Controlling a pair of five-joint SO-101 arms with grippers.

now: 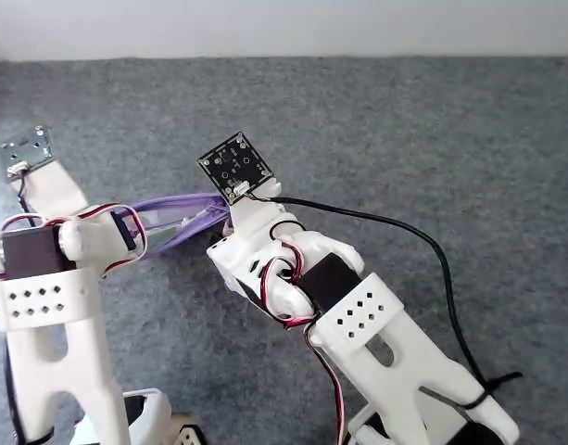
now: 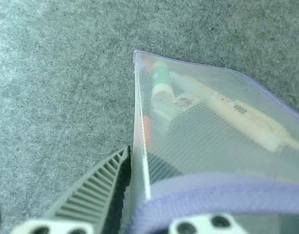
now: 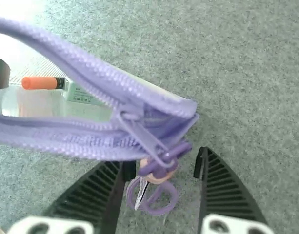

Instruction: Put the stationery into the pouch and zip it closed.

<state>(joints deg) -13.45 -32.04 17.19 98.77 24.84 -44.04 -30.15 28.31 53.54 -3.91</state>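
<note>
Left jaws clench the purple-trimmed edge of the translucent ribbed plastic pouch, which lies left of centre in the high view, between both arms over the grey felt table. The right jaws stand released either side of the purple zipper pull; the zip gapes. Inside lie a cream pen and a green-and-white tube, their print too blurred to read.

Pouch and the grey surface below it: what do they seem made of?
The pouch looks like thin translucent plastic with fine ribbing, since the stationery shows through. Its zip band seems to be woven purple fabric. The table surface appears to be grey, fuzzy carpet or felt.
</note>
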